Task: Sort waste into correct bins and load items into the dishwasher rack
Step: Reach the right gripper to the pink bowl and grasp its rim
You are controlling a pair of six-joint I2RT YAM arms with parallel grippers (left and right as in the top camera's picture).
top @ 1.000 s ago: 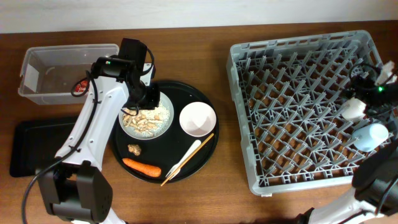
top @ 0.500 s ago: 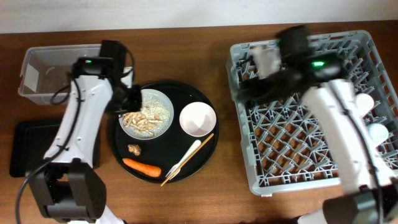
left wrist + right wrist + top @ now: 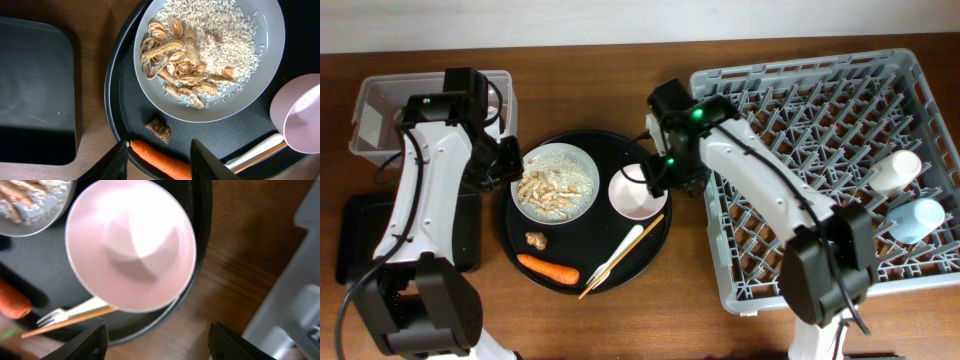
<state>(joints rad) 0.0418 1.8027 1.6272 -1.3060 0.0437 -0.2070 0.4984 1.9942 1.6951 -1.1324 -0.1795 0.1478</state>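
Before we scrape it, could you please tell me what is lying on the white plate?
Loose rice grains and a pile of peanut shells lie on the plate. Anything beneath the pile is covered and cannot be seen.

The left arm (image 3: 425,200) runs from its base at the near edge out to a dark elbow, then folds back inward. There the left gripper (image 3: 160,159) points straight down, its two fingers (image 3: 116,162) spread apart and holding nothing. The right arm (image 3: 760,180) stretches long and slantwise toward the left arm's side with its wrist turned down, and the right gripper (image 3: 160,341) hangs the same way, fingers (image 3: 89,341) wide apart, gripping nothing.
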